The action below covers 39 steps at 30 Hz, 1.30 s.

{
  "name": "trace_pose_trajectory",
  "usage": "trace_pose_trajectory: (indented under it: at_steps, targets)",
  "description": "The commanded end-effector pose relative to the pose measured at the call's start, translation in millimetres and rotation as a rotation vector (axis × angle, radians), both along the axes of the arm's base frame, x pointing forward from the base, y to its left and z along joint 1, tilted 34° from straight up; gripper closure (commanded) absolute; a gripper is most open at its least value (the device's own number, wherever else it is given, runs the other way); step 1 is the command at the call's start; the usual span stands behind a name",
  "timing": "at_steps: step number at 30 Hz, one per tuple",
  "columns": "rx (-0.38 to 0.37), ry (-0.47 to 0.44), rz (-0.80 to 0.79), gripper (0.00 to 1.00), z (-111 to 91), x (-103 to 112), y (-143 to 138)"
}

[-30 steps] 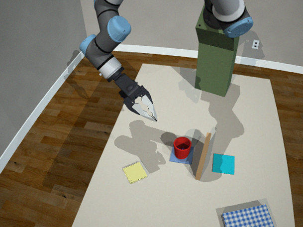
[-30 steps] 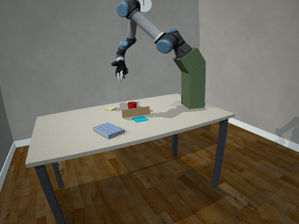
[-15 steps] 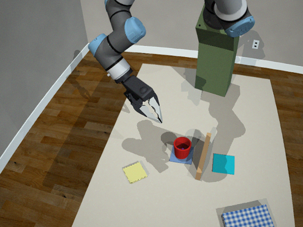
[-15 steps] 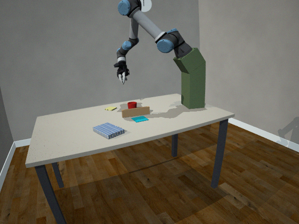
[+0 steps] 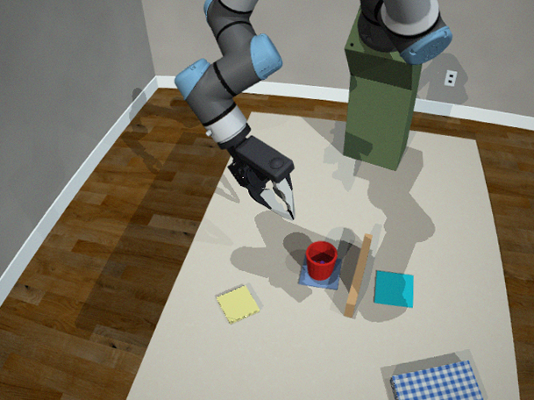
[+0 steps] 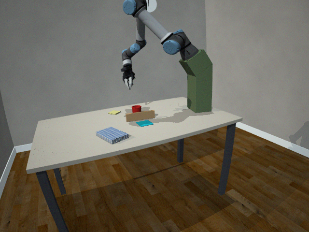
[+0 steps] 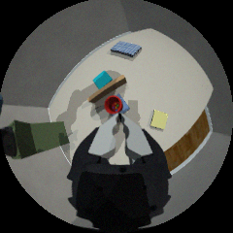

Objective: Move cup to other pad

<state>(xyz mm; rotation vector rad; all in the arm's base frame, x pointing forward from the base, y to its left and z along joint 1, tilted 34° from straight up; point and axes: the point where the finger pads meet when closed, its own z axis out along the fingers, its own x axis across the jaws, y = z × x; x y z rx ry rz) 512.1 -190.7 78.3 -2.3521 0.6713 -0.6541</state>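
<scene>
Cup [image 5: 321, 259] not yet grasped
Gripper [image 5: 289, 209], closed and empty, should be opened before being lowered squarely over the rim.

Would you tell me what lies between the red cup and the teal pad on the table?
The wooden rail stands on edge between the red cup, which sits on the blue pad, and the teal pad. The top view shows it best.

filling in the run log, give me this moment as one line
phase: approach | claw: shut, empty, above table | cup: upright on blue pad | rail: between cup and teal pad | transfer: not begun
</scene>
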Motion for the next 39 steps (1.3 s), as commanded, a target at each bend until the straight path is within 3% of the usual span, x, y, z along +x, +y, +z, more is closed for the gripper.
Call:
trace_pose_trajectory:
  at_steps: [1,6,15,23,29,39]
  targets:
    - [-0.104,-0.01,0.0,1.0,-13,1,6]
    - [-0.128,-0.01,0.005,1.0,-18,1,8]
    - [-0.25,-0.018,0.022,1.0,-37,2,18]
    - [-0.297,-0.02,0.03,1.0,-45,2,21]
    - [-0.385,-0.027,0.042,1.0,-58,2,28]
    - [-0.464,-0.031,0.056,1.0,-71,3,34]
